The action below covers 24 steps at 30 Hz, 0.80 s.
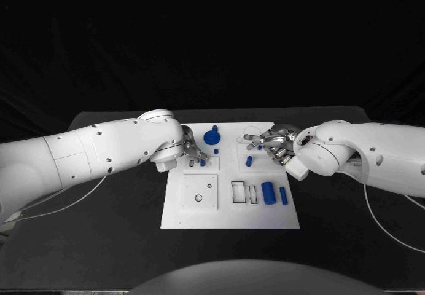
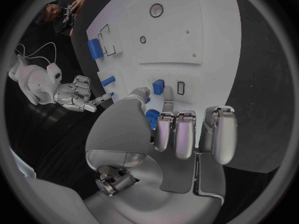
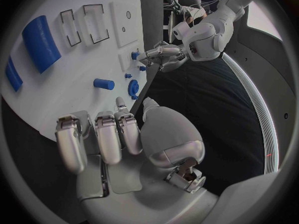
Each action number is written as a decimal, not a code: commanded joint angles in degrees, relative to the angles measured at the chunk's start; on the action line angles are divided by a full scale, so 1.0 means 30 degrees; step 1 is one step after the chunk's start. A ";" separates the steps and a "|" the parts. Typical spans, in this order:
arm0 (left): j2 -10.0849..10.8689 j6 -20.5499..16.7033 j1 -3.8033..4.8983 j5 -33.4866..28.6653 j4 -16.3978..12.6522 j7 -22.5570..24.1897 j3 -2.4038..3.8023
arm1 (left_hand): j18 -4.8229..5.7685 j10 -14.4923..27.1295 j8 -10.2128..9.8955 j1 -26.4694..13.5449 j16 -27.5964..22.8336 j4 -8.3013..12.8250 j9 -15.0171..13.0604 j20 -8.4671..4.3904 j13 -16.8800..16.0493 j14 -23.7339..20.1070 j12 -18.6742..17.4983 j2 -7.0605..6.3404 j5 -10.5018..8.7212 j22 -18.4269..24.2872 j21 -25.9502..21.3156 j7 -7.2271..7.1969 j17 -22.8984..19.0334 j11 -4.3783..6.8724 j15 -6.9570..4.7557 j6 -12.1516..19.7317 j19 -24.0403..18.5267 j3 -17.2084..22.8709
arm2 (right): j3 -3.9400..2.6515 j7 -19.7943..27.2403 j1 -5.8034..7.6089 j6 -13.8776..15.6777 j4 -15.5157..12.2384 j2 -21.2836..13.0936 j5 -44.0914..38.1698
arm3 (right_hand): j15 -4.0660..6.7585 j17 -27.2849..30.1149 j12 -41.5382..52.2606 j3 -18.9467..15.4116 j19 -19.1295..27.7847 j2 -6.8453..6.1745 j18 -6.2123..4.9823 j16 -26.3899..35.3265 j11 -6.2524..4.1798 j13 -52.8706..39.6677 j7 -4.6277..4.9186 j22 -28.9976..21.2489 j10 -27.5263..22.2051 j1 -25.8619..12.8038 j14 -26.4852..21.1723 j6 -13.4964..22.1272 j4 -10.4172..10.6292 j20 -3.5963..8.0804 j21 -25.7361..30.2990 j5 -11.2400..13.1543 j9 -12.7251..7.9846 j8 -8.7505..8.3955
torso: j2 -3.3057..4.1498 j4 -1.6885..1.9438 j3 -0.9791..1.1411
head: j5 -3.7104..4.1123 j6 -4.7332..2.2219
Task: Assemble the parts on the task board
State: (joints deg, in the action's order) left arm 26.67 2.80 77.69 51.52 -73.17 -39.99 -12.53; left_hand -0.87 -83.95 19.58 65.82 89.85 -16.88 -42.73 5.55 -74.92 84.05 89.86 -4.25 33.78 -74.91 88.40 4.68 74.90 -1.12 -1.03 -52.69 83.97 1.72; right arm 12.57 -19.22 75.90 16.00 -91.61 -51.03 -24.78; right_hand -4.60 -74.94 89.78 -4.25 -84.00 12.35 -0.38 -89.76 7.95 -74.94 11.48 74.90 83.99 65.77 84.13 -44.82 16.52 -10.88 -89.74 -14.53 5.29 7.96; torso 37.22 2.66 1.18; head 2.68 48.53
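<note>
While both hands hover over the far half of the task board [image 1: 177, 215], neither plainly holds a part. The left hand [image 1: 190, 150], at about ten o'clock from the board's middle, has its fingers curled down beside a small blue block [image 2: 158, 87] and a blue peg [image 2: 167, 92] standing by a rectangular slot; whether a fingertip touches either I cannot tell. The right hand [image 1: 276, 146], at about one o'clock, points a finger toward a short blue cylinder [image 1: 249, 161] standing upright on the board; this hand looks empty, fingers loosely bent. A blue gear [image 1: 212, 136] sits at twelve o'clock between the hands. Near five o'clock a large blue cylinder [image 1: 268, 193] and a slim blue bar [image 1: 284, 195] lie parallel, long axes twelve to six, beside empty rectangular pockets, probably waiting their turn.
</note>
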 commanded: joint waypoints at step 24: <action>0.1720 -0.1247 0.0706 0.0177 -0.1259 0.1532 0.0535 | 0.0290 -0.2018 0.0458 -0.3520 0.0049 0.0013 -0.0213 0.0098 -0.5025 0.1983 0.0048 0.0543 -0.6348 -0.5031 0.0532 -0.0072 0.5033 -0.0040 0.0002 -0.0570 0.2011 -0.2178 | 0.0001 0.0176 -0.0083 -0.0260 0.0094 0.0014 -0.0040 | -0.0135 -0.5019 0.0073 -0.0128 -0.2000 0.0019 0.0127 -0.0078 0.0083 -0.5020 0.0216 0.5032 0.2003 0.0140 0.1957 0.0095 0.0022 -0.0118 -0.0085 -0.0054 0.0018 0.0128 | -0.0045 0.0031 0.0039 | -0.0087 -0.0278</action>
State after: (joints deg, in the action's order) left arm 31.61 0.04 79.39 51.59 -76.59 -38.50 -11.08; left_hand -0.87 -83.95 20.60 55.52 89.85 -16.74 -43.33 5.55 -74.91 84.05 89.86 -2.46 15.36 -74.91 89.80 4.39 74.94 -1.12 -1.03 -54.06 83.97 -4.43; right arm 12.57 -19.19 75.71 16.00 -91.35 -51.03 -24.78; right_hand -4.60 -74.93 89.78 -4.25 -84.00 12.35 -0.38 -89.77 7.94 -74.94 11.48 74.94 83.99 65.77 84.13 -44.82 16.52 -10.88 -89.74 -14.53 5.27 7.96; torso 37.12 2.70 1.19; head 2.53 47.92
